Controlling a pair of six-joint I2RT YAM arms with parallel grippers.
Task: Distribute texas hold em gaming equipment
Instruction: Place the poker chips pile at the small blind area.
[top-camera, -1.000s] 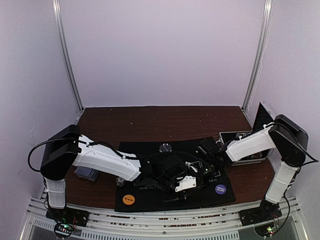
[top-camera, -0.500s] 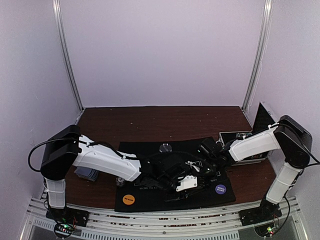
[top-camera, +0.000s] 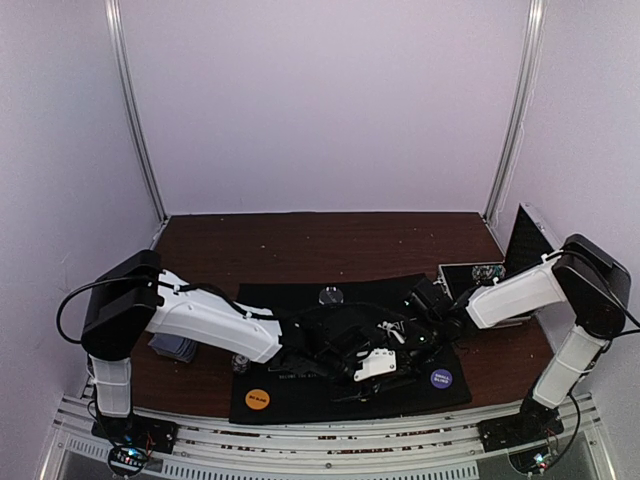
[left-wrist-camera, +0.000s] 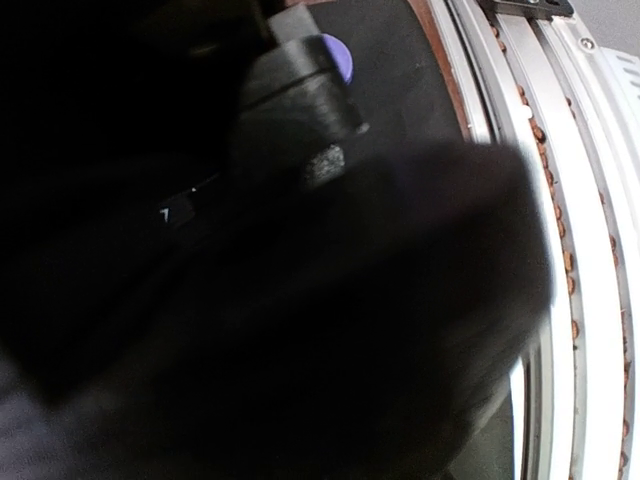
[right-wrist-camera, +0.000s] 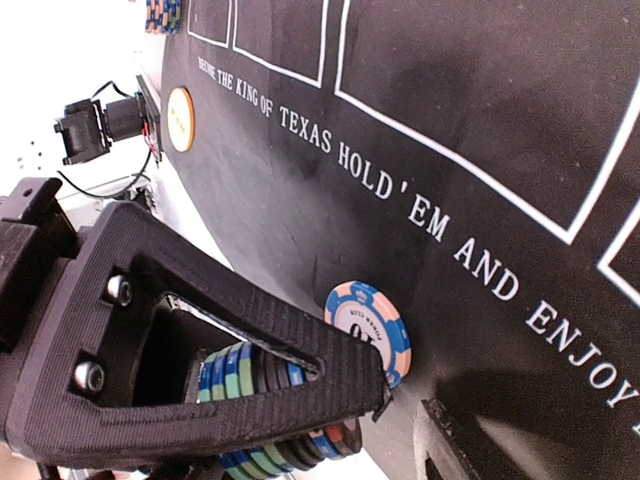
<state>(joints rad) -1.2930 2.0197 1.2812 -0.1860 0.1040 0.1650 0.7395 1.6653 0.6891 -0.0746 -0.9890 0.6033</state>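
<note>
**Chips by the right end effector, near the mat's front edge**

A single pink-and-blue chip (right-wrist-camera: 368, 318) lies flat on the black mat (top-camera: 330, 402), just below its printed line of text. Just beside it, a row of chips (right-wrist-camera: 232, 372) stands on edge against the inner side of the right end effector (right-wrist-camera: 405, 405). I cannot tell whether the fingers clamp the row or merely flank it.

The left end effector (top-camera: 385, 365) is low over the mat's middle, close to the right one. Its wrist view is dark and blurred, so its state cannot be told either.

The purple disc (top-camera: 440, 378) and the orange disc (top-camera: 258, 398) sit at the mat's near corners, and the clear dealer disc (top-camera: 330, 295) at its far edge. The deck of cards (top-camera: 172, 348) rests on the table (top-camera: 300, 240), left of the mat. A silver case (top-camera: 475, 272) stands to the right.
</note>
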